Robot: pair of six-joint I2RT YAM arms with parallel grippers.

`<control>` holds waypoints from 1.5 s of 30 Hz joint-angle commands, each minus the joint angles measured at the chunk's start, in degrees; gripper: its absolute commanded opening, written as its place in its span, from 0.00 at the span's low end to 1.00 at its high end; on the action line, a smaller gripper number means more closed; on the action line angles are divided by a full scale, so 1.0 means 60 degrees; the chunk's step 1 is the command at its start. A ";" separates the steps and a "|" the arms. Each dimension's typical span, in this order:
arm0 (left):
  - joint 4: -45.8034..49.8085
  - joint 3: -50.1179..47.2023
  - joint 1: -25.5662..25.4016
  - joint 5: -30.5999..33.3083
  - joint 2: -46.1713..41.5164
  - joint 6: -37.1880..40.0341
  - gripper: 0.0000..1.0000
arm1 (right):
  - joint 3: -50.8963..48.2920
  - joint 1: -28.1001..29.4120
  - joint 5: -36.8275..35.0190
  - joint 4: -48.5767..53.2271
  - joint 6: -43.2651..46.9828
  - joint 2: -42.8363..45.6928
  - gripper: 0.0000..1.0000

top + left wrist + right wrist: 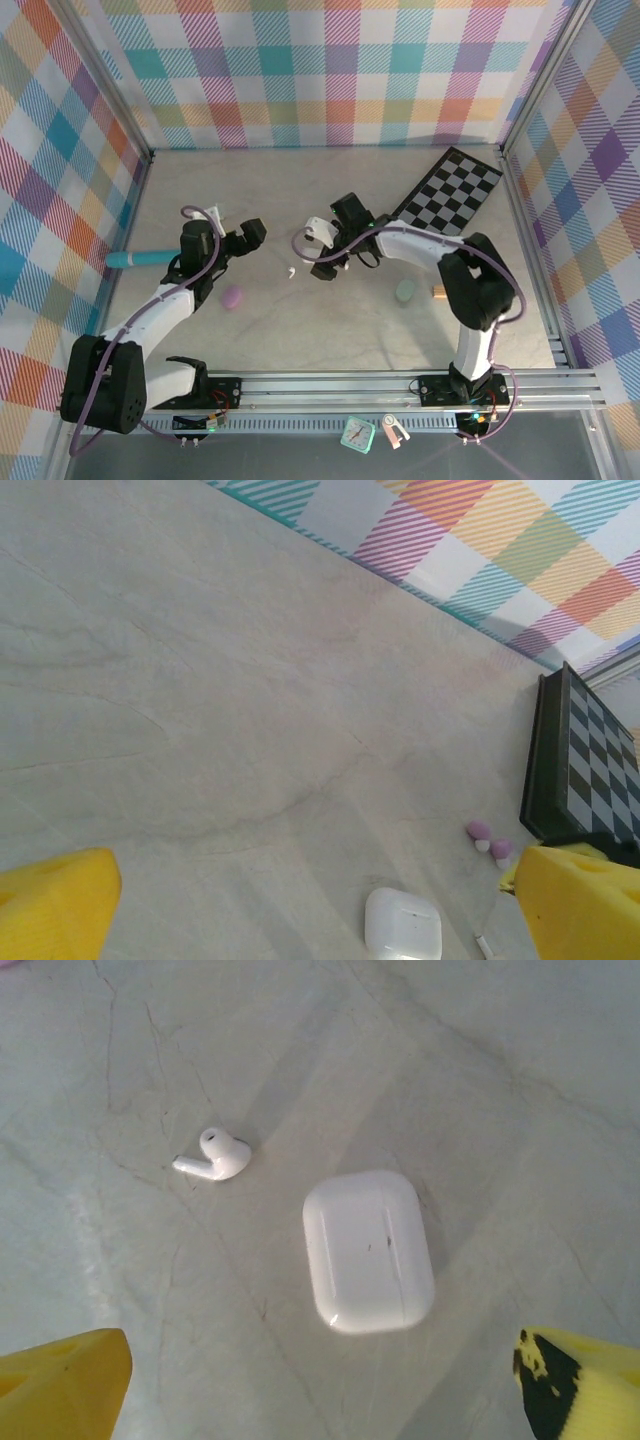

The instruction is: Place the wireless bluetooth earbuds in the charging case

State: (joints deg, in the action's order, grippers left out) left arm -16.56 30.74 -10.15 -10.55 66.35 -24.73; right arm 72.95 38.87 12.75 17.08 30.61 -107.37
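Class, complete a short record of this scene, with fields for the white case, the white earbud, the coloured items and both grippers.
white pebble-shaped charging case: lid closed
white stemmed plastic earbud: loose beside that case, not touching
pair of lilac plastic earbuds: near black-and-white chequered board
lilac pebble-shaped case: far apart from the mint green pebble-shaped case
left gripper: open, empty
right gripper: open, empty, over the white case

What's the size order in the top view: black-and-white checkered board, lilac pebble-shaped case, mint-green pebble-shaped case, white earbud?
1. black-and-white checkered board, by far the largest
2. lilac pebble-shaped case and mint-green pebble-shaped case: they look alike, so not ranked
3. white earbud, a speck
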 commanded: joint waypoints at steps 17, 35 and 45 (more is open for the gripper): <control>0.0328 -0.0114 0.0227 0.0066 -0.0164 0.0300 1.00 | 0.2780 -0.0312 0.0363 0.2372 0.1944 -0.2750 0.76; 0.0269 -0.0048 0.0222 -0.0203 0.0042 0.0321 1.00 | 0.3001 -0.0211 0.0717 0.2510 0.2287 -0.3072 0.70; 0.0225 -0.0011 0.0227 -0.0261 0.0128 0.0340 1.00 | 0.3316 -0.0135 0.0672 0.2758 0.2340 -0.3243 0.55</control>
State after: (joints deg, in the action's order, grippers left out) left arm -14.96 30.02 -9.58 -11.05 66.48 -23.11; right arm 91.72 37.21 14.85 31.18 43.46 -125.27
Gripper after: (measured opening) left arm 0.996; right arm 0.559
